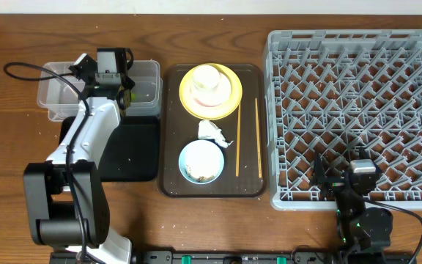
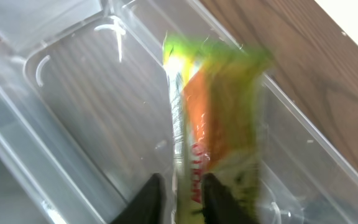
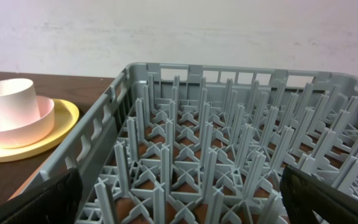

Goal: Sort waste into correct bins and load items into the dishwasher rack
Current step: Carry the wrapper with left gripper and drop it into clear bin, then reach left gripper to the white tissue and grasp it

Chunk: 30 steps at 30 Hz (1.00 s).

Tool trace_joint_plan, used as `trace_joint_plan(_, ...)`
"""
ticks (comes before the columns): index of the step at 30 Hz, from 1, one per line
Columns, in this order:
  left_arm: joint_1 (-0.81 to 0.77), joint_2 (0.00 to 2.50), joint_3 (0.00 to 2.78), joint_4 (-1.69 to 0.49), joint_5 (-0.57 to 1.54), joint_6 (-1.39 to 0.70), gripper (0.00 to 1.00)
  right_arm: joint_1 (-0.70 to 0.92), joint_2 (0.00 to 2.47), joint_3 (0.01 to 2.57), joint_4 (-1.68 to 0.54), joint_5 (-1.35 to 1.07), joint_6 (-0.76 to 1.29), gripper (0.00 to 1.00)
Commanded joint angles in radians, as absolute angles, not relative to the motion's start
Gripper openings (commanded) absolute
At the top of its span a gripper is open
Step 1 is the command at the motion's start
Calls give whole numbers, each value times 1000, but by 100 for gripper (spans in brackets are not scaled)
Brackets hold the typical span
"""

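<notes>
The left pincer (image 2: 182, 200) is hovering over the clear tub (image 2: 67, 106). Its dark fingers (image 2: 151, 196) are flanking the blurred snack wrapper (image 2: 222, 118), which is showing against the tub's inside. They are opening and letting it go. The right pincer (image 3: 185, 199) is standing spread wide over the near part of the dishwasher rack (image 3: 241, 78), gripping nothing.

Left arm (image 1: 86, 139): white link, black joints, looping black cable (image 1: 28, 70). Right arm (image 1: 361, 220): black, green light. Left claw (image 2: 180, 182): black fingers (image 2: 149, 200).
</notes>
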<state>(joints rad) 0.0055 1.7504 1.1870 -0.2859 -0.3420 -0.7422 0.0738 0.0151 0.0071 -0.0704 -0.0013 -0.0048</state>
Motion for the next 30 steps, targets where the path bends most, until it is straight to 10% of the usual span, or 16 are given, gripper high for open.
trace_joint_plan(1, 11, 1752, 1193, -280, -350, -742, 45, 59, 13, 6, -74, -5, -1, 99)
trace_joint_plan(17, -86, 1449, 1196, -458, 236, -582, 49, 59, 13, 6, -74, -5, -1, 99)
trace_joint_plan(30, -443, 1582, 1195, -645, 140, -359, 52, 59, 13, 6, -74, -5, -1, 99)
